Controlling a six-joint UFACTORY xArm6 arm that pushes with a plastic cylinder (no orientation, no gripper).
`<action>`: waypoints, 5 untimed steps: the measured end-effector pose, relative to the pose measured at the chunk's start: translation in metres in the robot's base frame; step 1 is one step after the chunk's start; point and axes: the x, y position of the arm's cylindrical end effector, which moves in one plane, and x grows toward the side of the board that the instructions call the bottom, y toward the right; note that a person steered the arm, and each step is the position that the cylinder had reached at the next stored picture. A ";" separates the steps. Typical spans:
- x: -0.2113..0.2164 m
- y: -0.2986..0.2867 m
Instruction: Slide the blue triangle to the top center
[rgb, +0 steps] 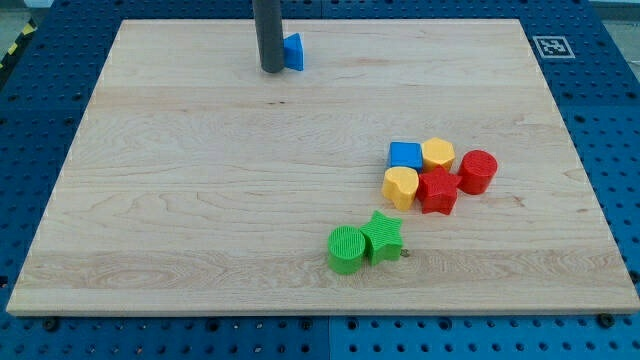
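Note:
The blue triangle (293, 52) sits near the top edge of the wooden board (180, 200), a little left of the board's middle. My tip (270, 70) stands on the board right against the triangle's left side, partly hiding it. The rod rises straight up out of the view's top.
A cluster at the view's right holds a blue cube (405, 156), a yellow hexagon (438, 153), a red cylinder (478, 171), a yellow heart (401, 187) and a red star (437, 190). A green cylinder (347, 249) and green star (382, 238) touch near the bottom.

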 end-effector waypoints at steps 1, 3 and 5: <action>-0.010 0.002; -0.014 0.051; -0.025 0.077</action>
